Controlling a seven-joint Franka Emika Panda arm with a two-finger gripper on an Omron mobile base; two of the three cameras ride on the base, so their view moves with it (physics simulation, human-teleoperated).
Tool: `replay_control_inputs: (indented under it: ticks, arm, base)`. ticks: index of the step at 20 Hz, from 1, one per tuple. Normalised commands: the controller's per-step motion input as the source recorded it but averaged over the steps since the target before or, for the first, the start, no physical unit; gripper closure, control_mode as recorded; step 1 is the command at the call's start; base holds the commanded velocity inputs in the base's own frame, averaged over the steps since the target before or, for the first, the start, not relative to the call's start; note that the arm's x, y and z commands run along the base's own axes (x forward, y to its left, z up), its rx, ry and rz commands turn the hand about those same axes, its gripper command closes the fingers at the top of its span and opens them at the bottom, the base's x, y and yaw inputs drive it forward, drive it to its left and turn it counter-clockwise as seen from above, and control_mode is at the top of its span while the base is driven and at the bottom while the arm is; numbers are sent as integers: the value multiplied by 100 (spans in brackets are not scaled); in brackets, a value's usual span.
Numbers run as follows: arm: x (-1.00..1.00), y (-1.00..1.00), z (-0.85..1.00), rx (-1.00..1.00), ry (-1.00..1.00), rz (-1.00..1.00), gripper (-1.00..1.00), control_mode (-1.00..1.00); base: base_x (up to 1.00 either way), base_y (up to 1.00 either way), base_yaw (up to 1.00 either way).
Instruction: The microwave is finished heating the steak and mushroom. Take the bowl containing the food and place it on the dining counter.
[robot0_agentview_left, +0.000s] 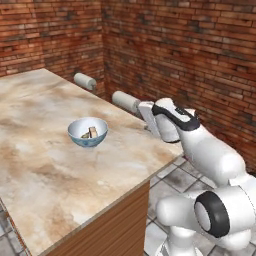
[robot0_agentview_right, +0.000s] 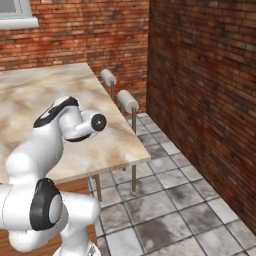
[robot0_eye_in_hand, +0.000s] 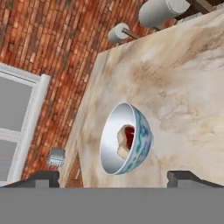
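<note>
- Left base view: the round blue-and-white patterned ceramic bowl (robot0_agentview_left: 88, 131) stands upright on the beige-and-tan marbled stone dining counter (robot0_agentview_left: 45, 170), well in from the edge, holding a reddish-brown steak chunk (robot0_agentview_left: 93, 132) and an olive-tan mushroom (robot0_agentview_left: 85, 135). The white arm's hand sits at the bowl's 3 o'clock, apart from it. Risk, as I judge it: a careless swing of the arm sweeps the bowl sideways.
- Right base view: two grey padded stools (robot0_agentview_right: 128, 101) stand beside the counter's edge, at 1 o'clock from the arm; driving off could clip them.
- Hand view: the gripper (robot0_eye_in_hand: 113, 179) has its dark tips spread wide, holding nothing; the bowl lies between and beyond them. A white-framed window (robot0_eye_in_hand: 19, 122) is at 9 o'clock.
</note>
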Motion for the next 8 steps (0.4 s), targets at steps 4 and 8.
replay_control_inputs:
  ticks: [4,8]
  arm:
    - [-100,-55,100,0,-20,0,-100,-100]
    - [-100,-44,100,0,-15,0,-100,-100]
  base:
    - [0,0,0]
    - [0,0,0]
